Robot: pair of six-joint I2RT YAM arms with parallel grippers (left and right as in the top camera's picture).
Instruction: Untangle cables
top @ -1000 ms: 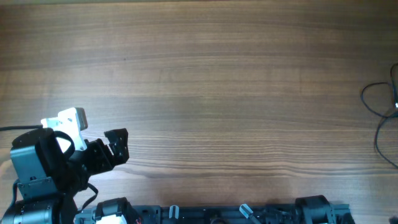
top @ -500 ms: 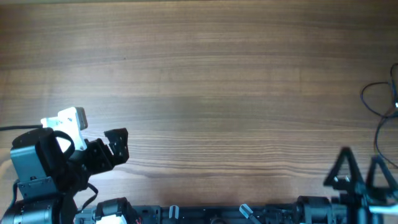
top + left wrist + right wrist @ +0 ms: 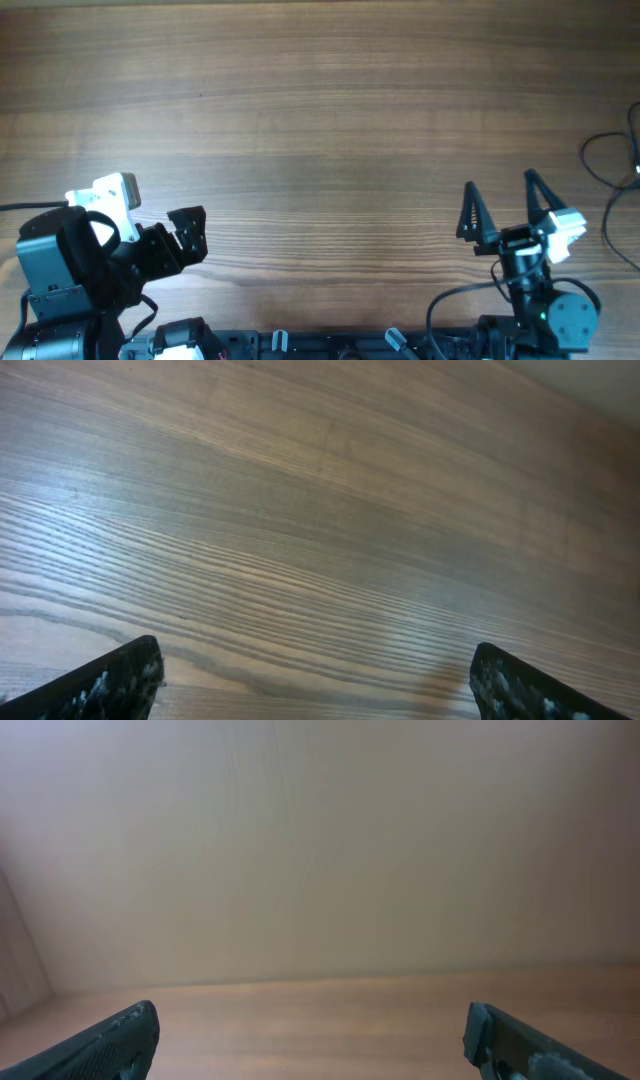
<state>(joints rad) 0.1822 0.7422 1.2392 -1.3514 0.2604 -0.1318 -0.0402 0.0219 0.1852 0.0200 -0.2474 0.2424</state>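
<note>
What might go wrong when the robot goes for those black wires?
1. The cables run off the overhead view's right edge, so the tangle is partly unseen; pulling could tighten it.
2. The right end effector is open, but its wrist camera faces the wall, not the cables, so it might miss.

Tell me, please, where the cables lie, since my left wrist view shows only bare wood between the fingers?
Observer: A black cable loops at the far right edge of the table in the overhead view, partly cut off by the frame.
Operator: Is the right gripper near it?
Observer: The right gripper is to the left of the black cable and apart from it, jaws open and empty.
Operator: And where is my arm?
Observer: The left gripper is near the left end of the table, on the opposite side from the black cable.
</note>
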